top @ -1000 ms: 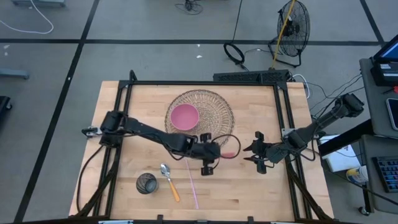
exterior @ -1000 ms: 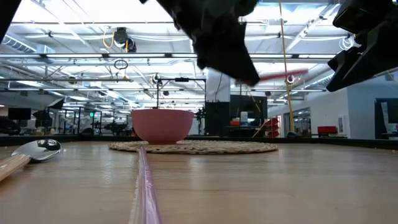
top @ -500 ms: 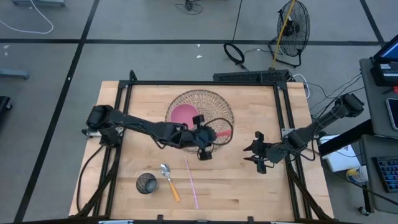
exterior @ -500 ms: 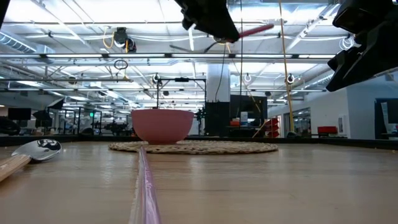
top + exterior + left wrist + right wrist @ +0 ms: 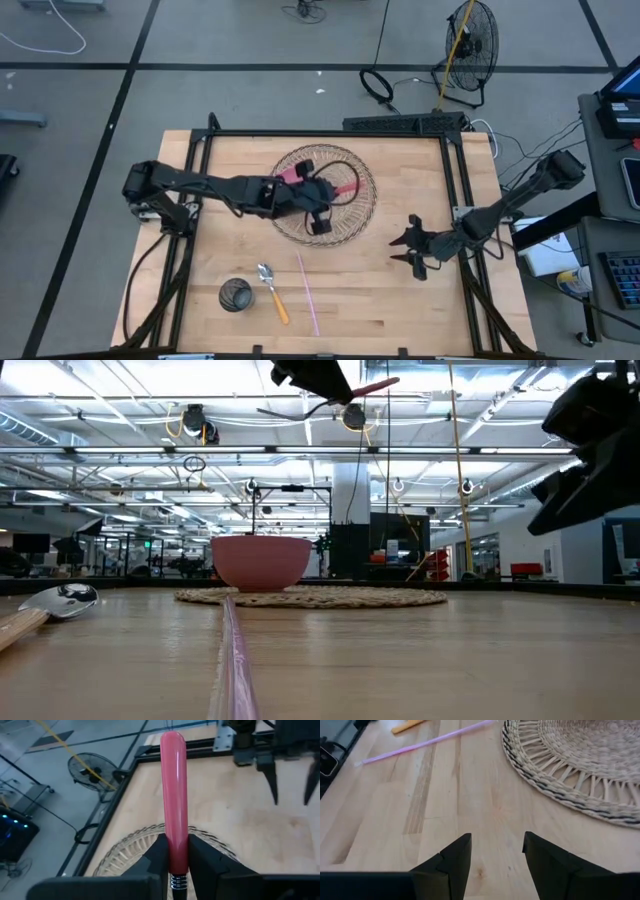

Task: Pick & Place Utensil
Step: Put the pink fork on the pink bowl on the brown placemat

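A utensil with a glossy pink handle point(image 5: 174, 785) sits in my shut left gripper point(image 5: 318, 203), high above the woven mat point(image 5: 362, 205) and close to the pink bowl point(image 5: 290, 176). In the low view the handle point(image 5: 376, 385) points right, and a thin dark end point(image 5: 290, 410) sticks out on the other side of the gripper. The bowl point(image 5: 260, 563) stands on the mat point(image 5: 330, 597). My right gripper point(image 5: 412, 248) hovers open over bare wood to the right of the mat, its fingers apart point(image 5: 495, 850). My left gripper pinches the pink handle between its two fingers at the end next to a small metal coil point(image 5: 177, 881). The handle runs forward along the fingers and past their tips. The utensil is lifted clear, lying roughly level above the mat.
Near the front edge lie a spoon with a wooden handle point(image 5: 271, 290), a pink straw point(image 5: 308, 292) and a dark mesh cup point(image 5: 235, 295). The spoon point(image 5: 62, 598) and straw point(image 5: 232, 650) also show in the low view. Bare wood lies between the mat and the right gripper.
My left gripper has carried the pink-handled utensil from the table's middle toward the far edge and slightly left, rising as it went. It now hangs over the mat beside the bowl, and it has stayed shut on the handle.
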`<control>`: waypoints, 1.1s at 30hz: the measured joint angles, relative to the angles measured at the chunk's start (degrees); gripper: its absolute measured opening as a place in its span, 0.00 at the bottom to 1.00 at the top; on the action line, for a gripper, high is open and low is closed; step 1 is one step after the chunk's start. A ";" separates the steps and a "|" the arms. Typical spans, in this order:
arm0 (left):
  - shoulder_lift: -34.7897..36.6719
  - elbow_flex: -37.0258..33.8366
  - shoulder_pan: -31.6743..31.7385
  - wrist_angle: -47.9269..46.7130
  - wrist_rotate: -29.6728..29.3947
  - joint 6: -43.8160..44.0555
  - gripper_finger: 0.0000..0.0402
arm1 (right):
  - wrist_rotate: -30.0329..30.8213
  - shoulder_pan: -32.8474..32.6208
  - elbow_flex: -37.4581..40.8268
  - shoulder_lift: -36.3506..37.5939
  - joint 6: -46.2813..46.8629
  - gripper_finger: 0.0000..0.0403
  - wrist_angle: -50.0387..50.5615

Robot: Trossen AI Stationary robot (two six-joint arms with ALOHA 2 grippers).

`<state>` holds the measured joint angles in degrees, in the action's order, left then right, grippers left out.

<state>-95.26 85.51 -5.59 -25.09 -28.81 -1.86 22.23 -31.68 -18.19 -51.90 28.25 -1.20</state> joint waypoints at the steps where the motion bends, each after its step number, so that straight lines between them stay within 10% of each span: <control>1: 0.60 -0.85 0.44 0.49 0.01 -0.09 0.14 | -0.01 0.00 1.19 0.00 -0.01 0.42 -2.35; 21: 16.43 -45.05 12.39 58.22 2.07 3.75 0.18 | 0.17 0.09 6.14 0.15 -9.66 0.42 -20.83; 33: 6.84 -50.38 14.19 74.84 -0.53 7.84 0.15 | 1.70 0.11 6.10 0.15 -15.19 0.42 -25.22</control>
<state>-88.42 35.13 8.60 49.75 -29.34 5.98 23.93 -31.57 -12.10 -51.75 13.06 -26.42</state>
